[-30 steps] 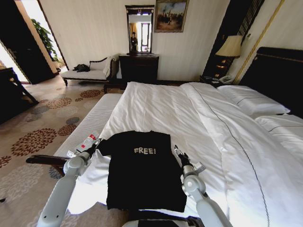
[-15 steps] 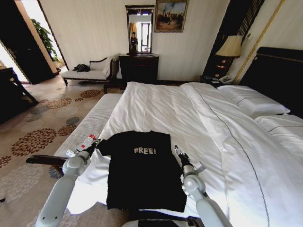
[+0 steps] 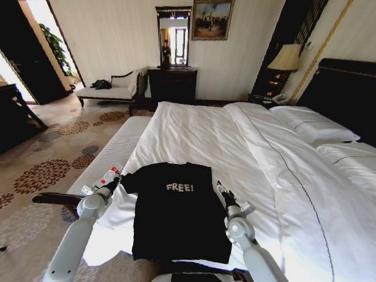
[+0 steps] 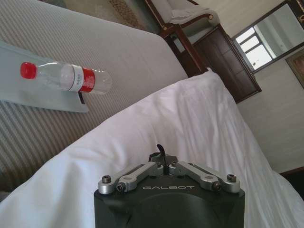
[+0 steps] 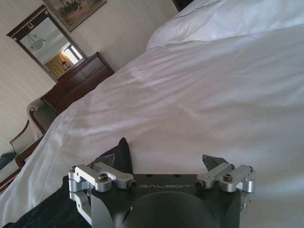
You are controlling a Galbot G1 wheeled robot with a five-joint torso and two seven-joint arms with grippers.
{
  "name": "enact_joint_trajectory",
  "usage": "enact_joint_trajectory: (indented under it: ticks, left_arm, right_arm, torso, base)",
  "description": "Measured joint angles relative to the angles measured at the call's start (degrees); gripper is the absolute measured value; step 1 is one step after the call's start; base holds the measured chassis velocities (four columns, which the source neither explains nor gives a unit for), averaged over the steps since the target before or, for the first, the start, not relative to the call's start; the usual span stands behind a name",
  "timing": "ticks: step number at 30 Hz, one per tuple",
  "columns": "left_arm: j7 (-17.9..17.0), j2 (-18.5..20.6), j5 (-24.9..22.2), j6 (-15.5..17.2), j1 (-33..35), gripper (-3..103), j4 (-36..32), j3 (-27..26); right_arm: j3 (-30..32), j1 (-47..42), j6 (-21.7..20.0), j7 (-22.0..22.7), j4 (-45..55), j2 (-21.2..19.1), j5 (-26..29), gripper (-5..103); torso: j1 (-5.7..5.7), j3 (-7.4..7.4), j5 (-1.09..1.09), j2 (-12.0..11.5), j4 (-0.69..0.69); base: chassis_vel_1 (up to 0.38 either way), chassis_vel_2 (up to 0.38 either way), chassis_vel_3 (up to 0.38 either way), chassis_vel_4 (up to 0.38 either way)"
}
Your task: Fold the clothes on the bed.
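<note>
Black T-shirt (image 3: pixel 176 211) lies flat, chest up w/ white "FREE!" lettering, on the white duvet (image 3: pixel 235 153) at the near foot end of the bed (image 3: pixel 346 88). Left sleeve spread out to the side, right one folded in; bottom hem toward the robot.

Left end effector (image 3: pixel 115 181) sits at the shirt's left sleeve edge, touching or just beside it. In left wrist view the left end effector (image 4: pixel 164 159) has its fingers drawn together, w/ a thin sliver of dark fabric poking up between them; looks pinched on the sleeve.

Right end effector (image 3: pixel 223 194) is at the shirt's right edge. In right wrist view the right end effector (image 5: pixel 161 164) has fingers apart: one fingertip sits by a raised black fold of the shirt, the other over bare duvet. Not clamped on anything.

Clear water bottle (image 4: pixel 66 77) w/ red cap and red label lies on its side on a flat pale tray (image 4: pixel 28 92) on the striped bench beside the bed (image 3: pixel 111 150); well apart from the shirt.

Pillows (image 3: pixel 311 126) at head end, lamp (image 3: pixel 285 57) beside the dark headboard.
</note>
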Motion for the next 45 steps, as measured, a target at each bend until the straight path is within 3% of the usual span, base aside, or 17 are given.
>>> enact_joint_trajectory:
  ticks: [7, 12, 14, 26, 37, 45]
  left_arm:
    - [0.39, 1.44, 1.16, 0.11, -0.64, 0, -6.25, 2.71]
    - [0.94, 2.67, 2.69, 0.14, -2.65, 0, -10.10, 7.57]
    - [0.96, 2.86, 3.23, 0.15, -3.00, 0, -10.45, 8.77]
    - [0.96, 2.09, 4.60, 0.02, -8.69, 0, -4.39, 17.97]
    - [1.03, 0.33, 6.23, -0.29, -11.49, 0, 0.01, 22.54]
    - [1.80, 1.13, 8.04, -0.94, -13.36, 0, 1.55, 27.31]
  right_arm:
    - [0.25, -0.02, 0.03, 0.05, -0.32, -0.09, -0.20, 100]
    - [-0.85, 1.15, 0.04, 0.09, -1.91, -0.71, -0.26, 100]
    - [-2.52, 2.78, 0.07, 0.05, -3.24, -1.34, -0.32, 100]
    - [-3.41, 2.93, 0.28, -0.18, -4.54, -1.92, -1.61, 100]
    - [-3.62, 2.61, 0.43, -0.32, -4.84, -2.46, -2.03, 100]
    - [-3.66, 2.61, 0.49, -0.38, -5.22, -2.32, -2.37, 100]
  torso:
    - [0.00, 0.00, 0.01, 0.00, 0.00]
    - [0.00, 0.00, 0.01, 0.01, -0.04]
    - [0.00, 0.00, 0.02, 0.01, 0.01]
    - [0.00, 0.00, 0.01, 0.01, -0.01]
    - [0.01, 0.00, 0.00, 0.01, 0.00]
    - [0.00, 0.00, 0.01, 0.00, 0.00]
  base:
    - [0.000, 0.000, 0.000, 0.000]
    - [0.000, 0.000, 0.000, 0.000]
    - [0.000, 0.000, 0.000, 0.000]
    - [0.000, 0.000, 0.000, 0.000]
    - [0.000, 0.000, 0.000, 0.000]
    - [0.000, 0.000, 0.000, 0.000]
